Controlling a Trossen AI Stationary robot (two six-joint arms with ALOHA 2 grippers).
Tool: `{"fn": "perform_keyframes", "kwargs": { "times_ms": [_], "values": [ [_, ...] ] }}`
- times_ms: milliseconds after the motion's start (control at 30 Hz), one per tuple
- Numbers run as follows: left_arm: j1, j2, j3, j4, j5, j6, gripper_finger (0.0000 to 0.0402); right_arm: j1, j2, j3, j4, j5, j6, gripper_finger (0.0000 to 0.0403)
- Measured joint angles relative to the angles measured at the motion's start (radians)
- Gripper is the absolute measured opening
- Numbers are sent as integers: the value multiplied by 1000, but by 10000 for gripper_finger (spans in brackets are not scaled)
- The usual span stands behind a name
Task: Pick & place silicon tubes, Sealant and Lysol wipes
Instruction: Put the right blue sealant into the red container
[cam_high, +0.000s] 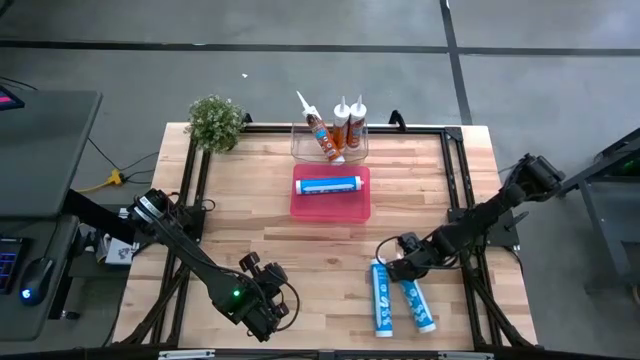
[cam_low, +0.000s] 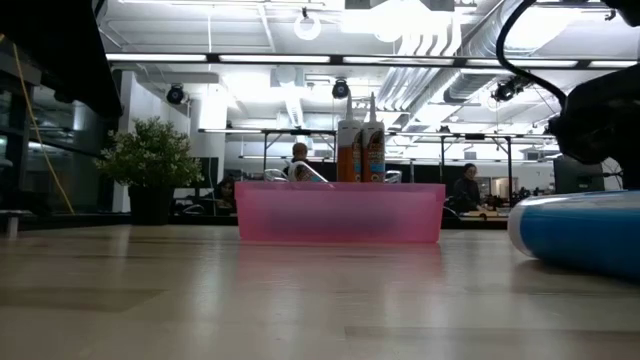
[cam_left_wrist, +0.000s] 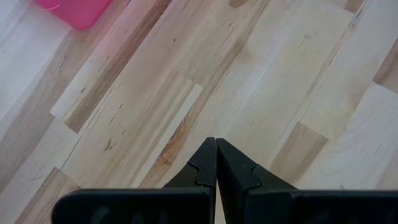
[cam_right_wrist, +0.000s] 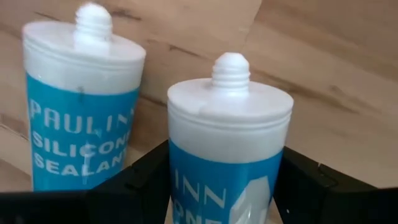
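1. Silicone sealant tubes (cam_high: 381, 297) lie flat on the wooden table (cam_high: 240, 215), two side by side, well apart from the pink bin (cam_high: 331, 205) on the side away from the plant (cam_high: 216, 121).
2. I see the right gripper (cam_high: 397, 268) at the nozzle end of the tube (cam_right_wrist: 229, 149) farther from the left arm, one finger (cam_right_wrist: 144, 182) on each side of its body, closed on it.
3. I see a third blue-and-white tube (cam_high: 329, 184) lying inside the pink bin.
4. Beyond the pink bin, a clear container (cam_high: 298, 147) holds three orange sealant cartridges (cam_high: 343, 127).
5. I see the left gripper (cam_left_wrist: 216, 163) fully closed and empty, over bare table, near the edge opposite the plant.
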Motion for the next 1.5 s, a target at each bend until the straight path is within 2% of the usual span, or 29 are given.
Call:
{"fn": "perform_keyframes", "kwargs": {
  "times_ms": [233, 433, 600, 767, 1067, 1300, 1500],
  "values": [
    [0, 0, 0, 3, 9, 0, 0, 15, -80, -6, -57, 110, 11, 215],
    [1, 0, 0, 38, 17, -7, 0, 19, -193, -3, -60, 266, 11, 214],
    [18, 0, 0, 89, 16, -3, 0, 18, -285, -2, -45, 353, -56, 214],
    [58, 0, 1, 188, 23, 70, 0, 19, -369, -1, -48, 406, -140, 214],
    [152, 0, 1, 455, 83, 230, 0, 17, -519, 0, -1, 499, -372, 214],
    [251, 0, 1, 760, 142, 362, 0, 17, -622, 2, 157, 603, -646, 214],
    [349, 0, 1, 1035, 215, 465, 0, 17, -666, 2, 323, 642, -891, 214]
  ]
}}
